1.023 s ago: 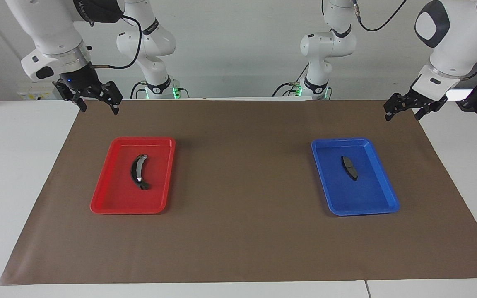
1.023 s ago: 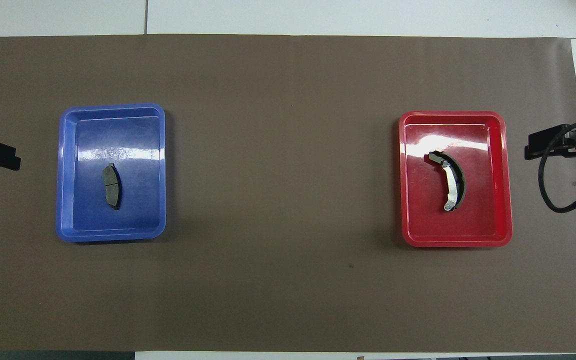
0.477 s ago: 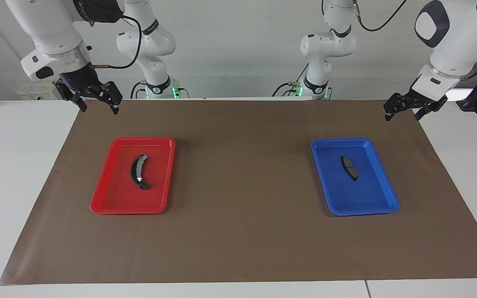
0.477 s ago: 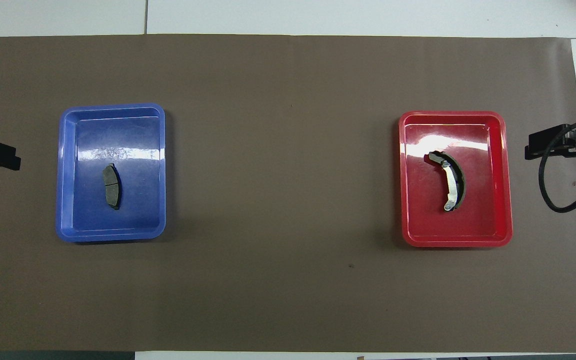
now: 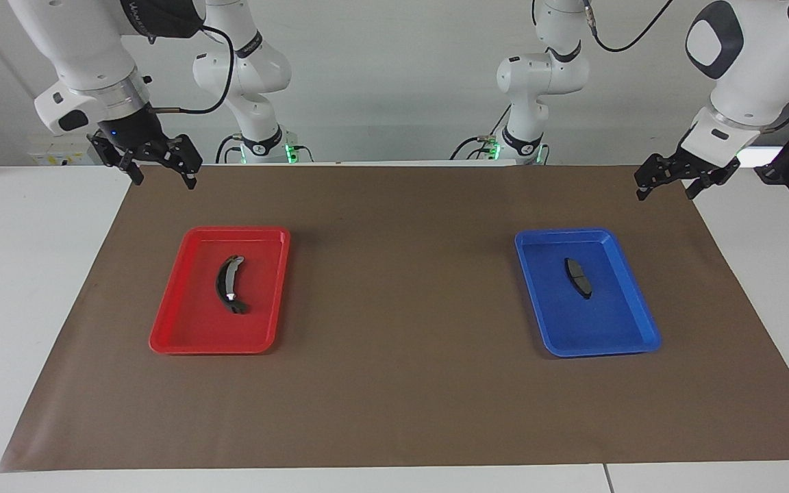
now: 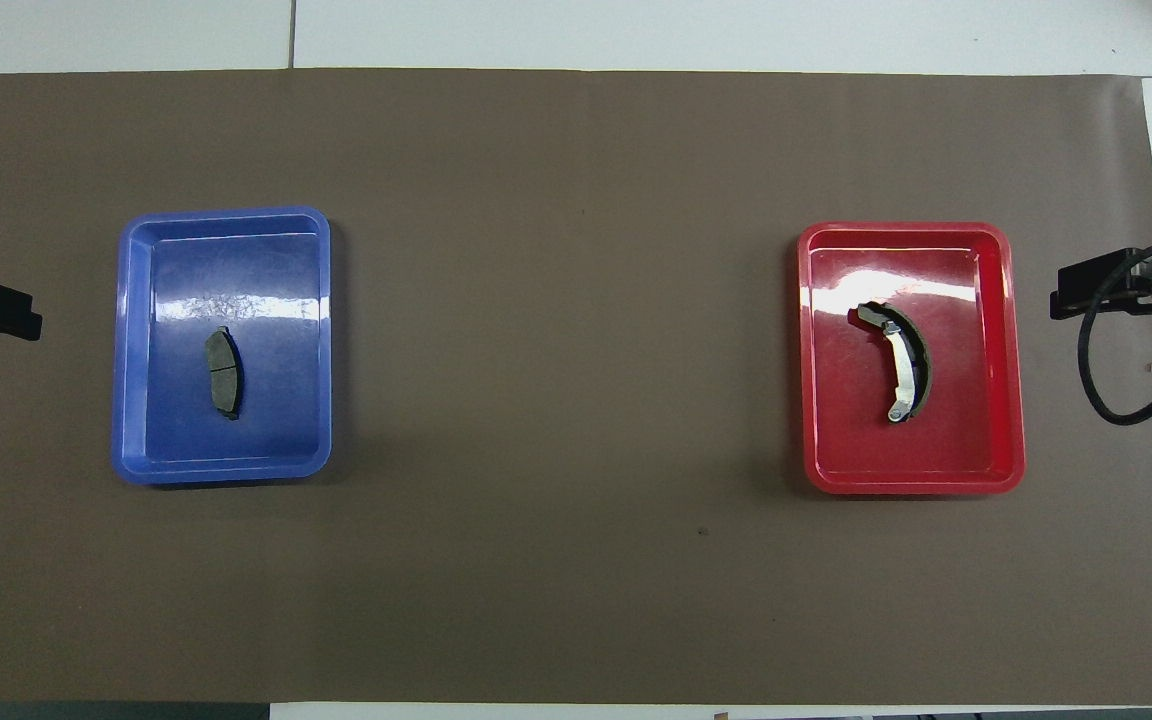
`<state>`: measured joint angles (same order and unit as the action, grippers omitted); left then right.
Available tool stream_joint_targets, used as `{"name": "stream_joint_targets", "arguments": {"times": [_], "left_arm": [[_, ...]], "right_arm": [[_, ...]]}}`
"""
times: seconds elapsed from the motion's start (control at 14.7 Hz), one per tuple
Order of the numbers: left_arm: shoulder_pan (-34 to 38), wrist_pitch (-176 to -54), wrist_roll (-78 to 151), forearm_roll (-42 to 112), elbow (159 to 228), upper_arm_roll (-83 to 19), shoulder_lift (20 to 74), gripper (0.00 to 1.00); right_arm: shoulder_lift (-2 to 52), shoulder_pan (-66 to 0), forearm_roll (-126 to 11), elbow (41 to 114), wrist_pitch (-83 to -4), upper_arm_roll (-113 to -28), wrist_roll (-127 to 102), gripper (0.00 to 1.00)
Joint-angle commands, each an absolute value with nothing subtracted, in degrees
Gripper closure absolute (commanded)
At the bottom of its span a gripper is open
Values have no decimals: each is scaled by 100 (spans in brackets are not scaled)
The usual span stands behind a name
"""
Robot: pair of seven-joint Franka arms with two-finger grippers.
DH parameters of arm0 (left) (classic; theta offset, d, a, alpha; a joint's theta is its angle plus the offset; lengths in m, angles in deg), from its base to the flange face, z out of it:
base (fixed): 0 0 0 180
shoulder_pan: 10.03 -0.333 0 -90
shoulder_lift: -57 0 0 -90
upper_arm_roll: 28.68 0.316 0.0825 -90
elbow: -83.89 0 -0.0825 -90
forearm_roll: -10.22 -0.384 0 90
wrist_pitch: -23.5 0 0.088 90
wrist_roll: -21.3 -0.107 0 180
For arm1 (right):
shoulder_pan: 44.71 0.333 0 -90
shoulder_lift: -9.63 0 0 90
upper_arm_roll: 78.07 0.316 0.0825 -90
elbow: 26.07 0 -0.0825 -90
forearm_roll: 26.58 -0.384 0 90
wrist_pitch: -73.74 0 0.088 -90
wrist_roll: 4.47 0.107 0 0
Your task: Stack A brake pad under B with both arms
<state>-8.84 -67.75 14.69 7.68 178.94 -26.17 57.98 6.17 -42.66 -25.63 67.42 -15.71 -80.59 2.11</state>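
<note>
Bare brown mat [image 5: 401,287] between both trays' rims.

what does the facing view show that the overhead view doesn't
Only the facing view shows both white arms, with the left gripper and right gripper open in the air. Both views show the groove across the short dark grey brake pad. Both show it in the blue tray, and the long curved black pad in the red tray.
</note>
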Motion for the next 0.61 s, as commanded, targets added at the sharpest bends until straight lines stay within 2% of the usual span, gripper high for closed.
{"name": "stream_joint_targets", "arguments": {"times": [0.0, 0.2, 0.55], "left_arm": [[-836, -7307, 1506, 714, 18389, -2604, 6051, 0], [-828, -7905, 1506, 714, 18873, -2604, 6051, 0], [-546, -9564, 1864, 714, 20382, -2604, 5911, 0]], "right_arm": [[638, -4331, -2562, 6692, -1573, -8036, 212, 0], [638, -4331, -2570, 6692, -1573, -8036, 229, 0], [638, -4331, -2579, 6692, -1573, -8036, 229, 0]]}}
